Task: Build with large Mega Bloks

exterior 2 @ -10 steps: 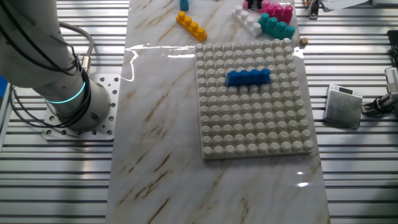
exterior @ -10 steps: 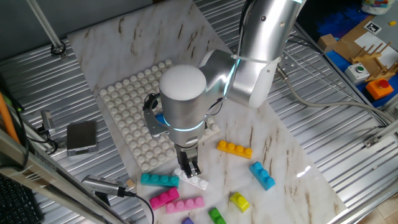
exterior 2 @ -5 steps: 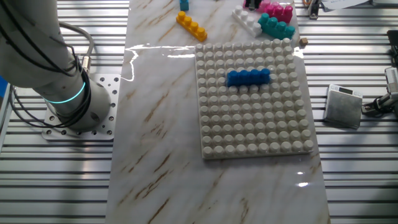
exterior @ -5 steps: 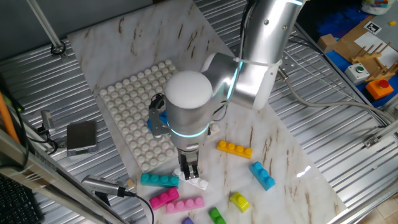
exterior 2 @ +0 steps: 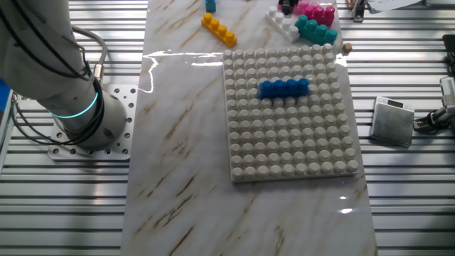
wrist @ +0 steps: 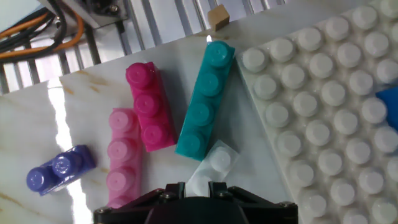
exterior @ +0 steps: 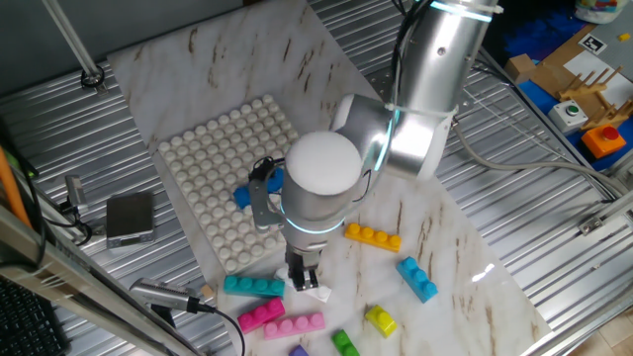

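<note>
Your pincer (exterior: 306, 281) hangs low over the table (exterior: 435, 237), its two fingers above the white brick (exterior: 315, 290) at the near edge of the white studded plate (exterior: 213, 163). From the hand view you see that brick (wrist: 210, 168) reaching out from beneath the fingers, its far end touching the lower end of the teal brick (wrist: 205, 102). That teal brick lies slanted right beside the plate's edge. Left of it sit the dark pink brick (wrist: 149, 107) and the pale pink brick (wrist: 120, 155), side by side and touching, with a small purple brick (wrist: 59, 168) further left. On the plate you have a blue brick (exterior 2: 283, 87) pressed onto the studs. Off to the arm's other side lie an orange brick (exterior: 373, 237), a light blue brick (exterior: 417, 278) and a yellow brick (exterior: 381, 319), each apart from the others.
</note>
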Available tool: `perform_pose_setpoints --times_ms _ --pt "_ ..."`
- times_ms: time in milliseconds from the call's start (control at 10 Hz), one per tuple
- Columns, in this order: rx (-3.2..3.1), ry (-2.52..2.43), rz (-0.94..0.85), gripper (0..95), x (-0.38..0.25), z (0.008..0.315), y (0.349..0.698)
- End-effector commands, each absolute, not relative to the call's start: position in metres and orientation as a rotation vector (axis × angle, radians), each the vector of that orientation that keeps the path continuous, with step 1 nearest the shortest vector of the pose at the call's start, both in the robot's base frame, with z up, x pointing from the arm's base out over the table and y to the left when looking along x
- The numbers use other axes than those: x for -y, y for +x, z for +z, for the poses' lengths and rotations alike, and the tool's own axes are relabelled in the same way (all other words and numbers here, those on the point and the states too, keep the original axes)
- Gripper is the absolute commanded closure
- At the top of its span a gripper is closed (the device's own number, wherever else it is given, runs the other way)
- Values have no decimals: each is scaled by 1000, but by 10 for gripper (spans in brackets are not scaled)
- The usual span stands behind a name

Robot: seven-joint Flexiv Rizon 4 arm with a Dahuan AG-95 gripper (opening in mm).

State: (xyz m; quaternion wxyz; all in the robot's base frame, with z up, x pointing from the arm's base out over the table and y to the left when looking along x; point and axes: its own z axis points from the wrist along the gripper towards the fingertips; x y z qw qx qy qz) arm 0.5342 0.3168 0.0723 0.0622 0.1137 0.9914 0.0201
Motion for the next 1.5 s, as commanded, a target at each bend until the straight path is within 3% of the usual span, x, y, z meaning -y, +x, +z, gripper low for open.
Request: perform_pose_setpoints --times_ms 100,1500 --pt "-3017 72 177 760 -321 69 537" --pt "-3023 -12 226 760 -362 44 532"
